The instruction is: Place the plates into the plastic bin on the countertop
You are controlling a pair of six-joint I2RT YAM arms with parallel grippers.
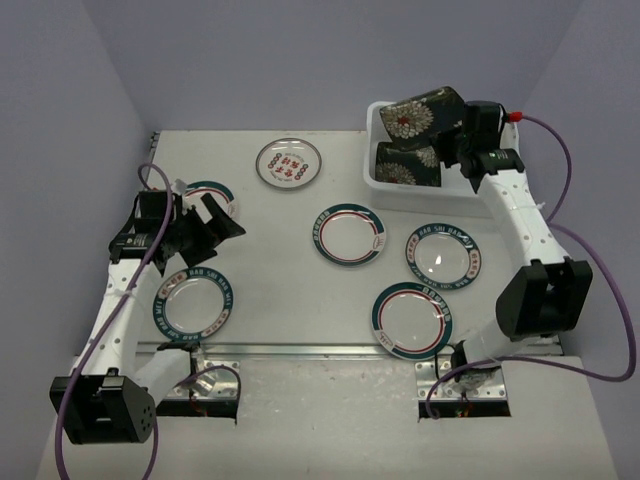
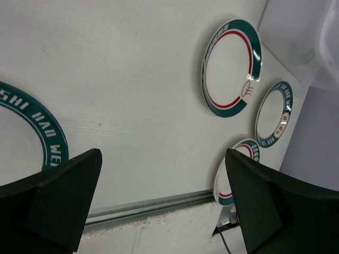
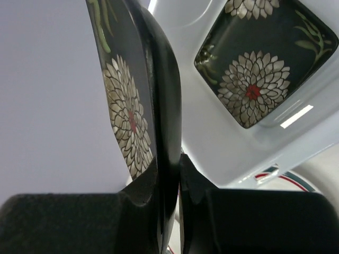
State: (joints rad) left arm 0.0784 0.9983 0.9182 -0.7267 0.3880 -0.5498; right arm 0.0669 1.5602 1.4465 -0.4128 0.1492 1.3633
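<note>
Conceivably the square plate [image 3: 127, 106], clamped edge-on in the right gripper [image 3: 168, 174] above the far-right-corner bin [image 3: 222, 143], could slip and chip its twin [image 3: 259, 79].

left wrist cam | on near-left plate [image 2: 21, 143] teal rim i read "shi hao we", rest cut off | top cam | right-side plate [image 1: 443, 251] rim read roughly "bab shi hao" | red-patterned plate [image 1: 288, 163] marks were too small for me

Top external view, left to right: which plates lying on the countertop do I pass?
Near-left teal-rimmed plate → red-patterned plate → central teal-rimmed plate → far-right teal-rimmed plate. Left out: the plate part-hidden by the left gripper and the near-right plate, whose places overlap others.
</note>
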